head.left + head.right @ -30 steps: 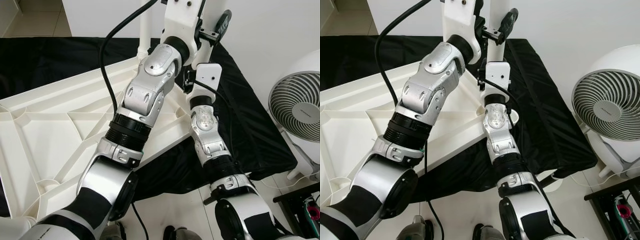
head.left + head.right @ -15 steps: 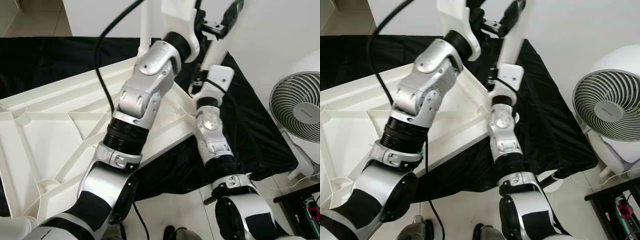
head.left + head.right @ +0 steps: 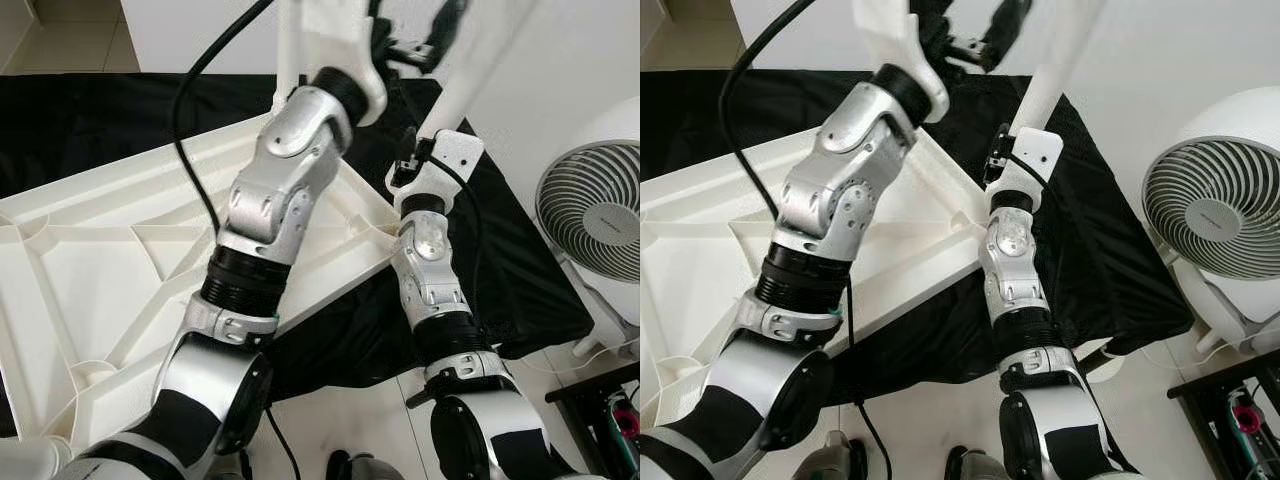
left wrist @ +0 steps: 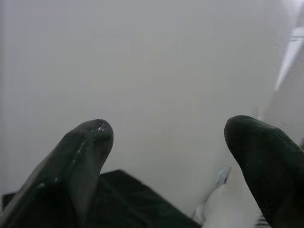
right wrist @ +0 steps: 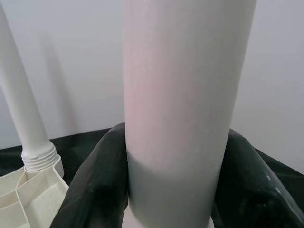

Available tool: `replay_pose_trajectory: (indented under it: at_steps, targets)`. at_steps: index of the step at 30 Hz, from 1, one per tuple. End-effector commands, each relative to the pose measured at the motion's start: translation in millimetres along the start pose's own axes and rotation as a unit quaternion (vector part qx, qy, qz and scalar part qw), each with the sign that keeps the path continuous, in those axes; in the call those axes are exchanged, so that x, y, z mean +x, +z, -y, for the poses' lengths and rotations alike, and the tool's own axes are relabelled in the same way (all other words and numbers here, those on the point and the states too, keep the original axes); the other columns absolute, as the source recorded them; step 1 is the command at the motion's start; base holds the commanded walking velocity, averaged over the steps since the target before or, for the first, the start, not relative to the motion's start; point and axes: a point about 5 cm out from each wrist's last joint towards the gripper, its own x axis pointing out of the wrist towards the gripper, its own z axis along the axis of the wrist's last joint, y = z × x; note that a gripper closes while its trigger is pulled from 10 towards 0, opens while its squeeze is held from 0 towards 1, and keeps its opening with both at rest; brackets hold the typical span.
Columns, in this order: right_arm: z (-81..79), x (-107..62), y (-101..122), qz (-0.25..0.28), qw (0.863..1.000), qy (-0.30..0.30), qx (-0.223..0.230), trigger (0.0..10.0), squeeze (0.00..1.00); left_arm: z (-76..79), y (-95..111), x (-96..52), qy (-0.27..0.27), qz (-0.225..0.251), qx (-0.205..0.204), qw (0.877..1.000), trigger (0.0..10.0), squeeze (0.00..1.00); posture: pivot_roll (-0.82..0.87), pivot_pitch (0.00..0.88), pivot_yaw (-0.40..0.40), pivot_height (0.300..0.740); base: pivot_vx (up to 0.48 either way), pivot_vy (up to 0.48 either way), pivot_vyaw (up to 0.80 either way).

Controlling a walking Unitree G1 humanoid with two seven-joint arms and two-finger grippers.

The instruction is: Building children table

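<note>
Right gripper [image 5: 173, 190]: jaws clamped on white table leg [image 5: 185, 95]; left gripper [image 4: 171, 142]: jaws apart, empty; advise leg plumb over tabletop [image 3: 90, 270] socket.

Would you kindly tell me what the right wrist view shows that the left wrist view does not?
Right wrist view: the right tool shut on a white table leg, with a second leg standing in the upturned tabletop's corner. Left wrist view: the left tool open, holding nothing. Both: black cloth below a white wall.

white tabletop [image 3: 90, 270], black cloth [image 3: 520, 270]
</note>
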Motion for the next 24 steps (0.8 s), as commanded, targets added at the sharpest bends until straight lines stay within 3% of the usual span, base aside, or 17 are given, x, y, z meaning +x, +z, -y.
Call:
replay_pose_trajectory:
  at_steps: [1,3,5,7,12,17,19,21,24]
  targets:
    - [5.3,-1.9,-0.8,-0.006,1.0,-0.003,-0.001,10.0,0.0,-4.8,-5.6,-3.2,0.027,-0.017,0.007,0.999,10.0,0.0,0.1,0.13,-0.068,0.74,0.0,0.0,0.0]
    - [8.0,-3.3,-1.3,-0.009,1.0,-0.004,-0.004,10.0,0.0,-7.9,-11.7,-8.3,0.03,-0.03,0.012,0.999,10.0,0.0,0.1,0.128,-0.068,0.74,0.0,0.0,0.0]
    - [15.5,-8.6,-1.6,-0.015,1.0,-0.006,-0.014,10.0,0.0,-11.9,-30.6,-26.2,0.028,-0.069,0.025,0.997,10.0,0.0,0.09,0.126,-0.069,0.74,0.0,0.0,0.0]
    - [17.7,-10.7,-1.8,-0.016,1.0,-0.007,-0.016,10.0,0.0,-12.8,-35.1,-30.9,0.028,-0.079,0.028,0.996,10.0,0.0,0.09,0.126,-0.069,0.74,0.0,0.0,0.0]
    - [29.7,-25.2,-5.7,-0.024,0.998,0.005,-0.052,10.0,0.0,-25.4,-62.0,-59.6,0.044,-0.14,0.051,0.988,10.0,0.0,0.09,0.12,-0.067,0.74,0.0,0.0,0.0]
    - [40.1,-33.3,-6.0,-0.027,0.997,0.008,-0.065,10.0,0.0,-37.2,-70.6,-73.9,0.063,-0.166,0.057,0.982,10.0,0.0,0.09,0.12,-0.065,0.74,0.0,0.0,0.0]
    - [45.0,-38.8,-7.3,-0.029,0.997,0.011,-0.073,10.0,0.0,-38.8,-75.2,-83.1,0.055,-0.177,0.08,0.979,10.0,0.0,0.08,0.12,-0.062,0.74,0.0,0.0,0.0]
    - [45.0,-38.8,-7.3,-0.029,0.997,0.011,-0.073,10.0,0.0,-38.8,-75.2,-83.1,0.055,-0.177,0.08,0.979,10.0,0.0,0.08,0.12,-0.062,0.74,0.0,0.0,0.0]
    - [49.8,-46.0,-12.0,-0.044,0.995,0.013,-0.085,10.0,0.0,-32.1,-88.3,-98.8,0.017,-0.202,0.142,0.969,10.0,0.0,0.08,0.119,-0.061,0.74,0.0,0.0,0.0]
